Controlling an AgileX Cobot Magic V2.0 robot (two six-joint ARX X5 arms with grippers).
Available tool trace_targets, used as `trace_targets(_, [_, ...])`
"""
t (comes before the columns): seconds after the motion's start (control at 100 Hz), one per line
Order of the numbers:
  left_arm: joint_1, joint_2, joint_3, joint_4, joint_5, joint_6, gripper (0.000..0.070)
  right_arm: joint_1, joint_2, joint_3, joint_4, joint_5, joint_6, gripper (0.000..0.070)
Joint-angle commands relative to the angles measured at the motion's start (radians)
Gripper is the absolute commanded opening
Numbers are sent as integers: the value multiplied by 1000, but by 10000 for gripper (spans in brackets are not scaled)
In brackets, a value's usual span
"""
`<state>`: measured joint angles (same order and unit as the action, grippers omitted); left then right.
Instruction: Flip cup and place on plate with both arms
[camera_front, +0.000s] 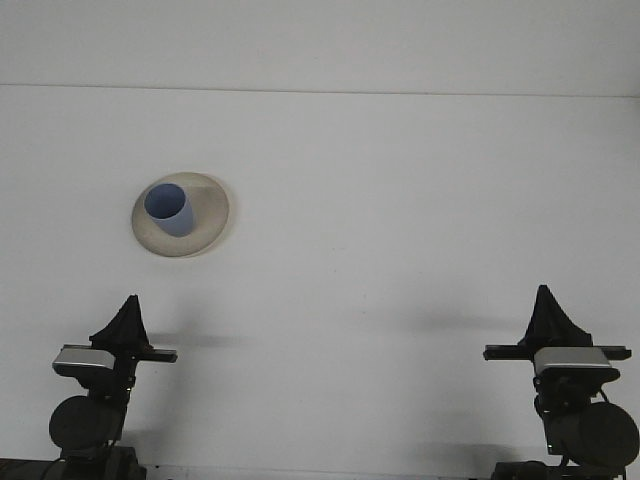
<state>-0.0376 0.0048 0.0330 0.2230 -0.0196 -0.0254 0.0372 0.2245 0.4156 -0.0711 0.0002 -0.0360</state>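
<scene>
A blue cup (168, 208) stands upright with its mouth up on a beige plate (207, 212) at the left of the white table. My left gripper (127, 312) is near the front edge, well below the plate, its dark fingers together in a point. My right gripper (546, 303) is at the front right, far from the cup, its fingers likewise together in a point. Neither holds anything.
The white table (400, 200) ends at a back edge across the top of the view. Only the plate and cup stand on it.
</scene>
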Motion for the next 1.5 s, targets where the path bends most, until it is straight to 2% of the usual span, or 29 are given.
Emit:
trace_targets(0.0, [0,-2,-19,10,4,-6,11,-2,-43,-47,28,0,10,0])
trace_targets(0.24, [0,-2,-19,10,4,-6,11,-2,-229,-233,31,1,18,0])
trace_targets(0.57, [0,-1,-19,7,4,-6,11,-4,-223,-350,145,0,18,0])
trace_targets(0.84, [0,-1,-19,8,4,-6,11,-4,-223,-403,230,0,21,0])
trace_targets(1.49, [0,-1,-19,8,4,-6,10,-4,-223,-403,229,0,21,0])
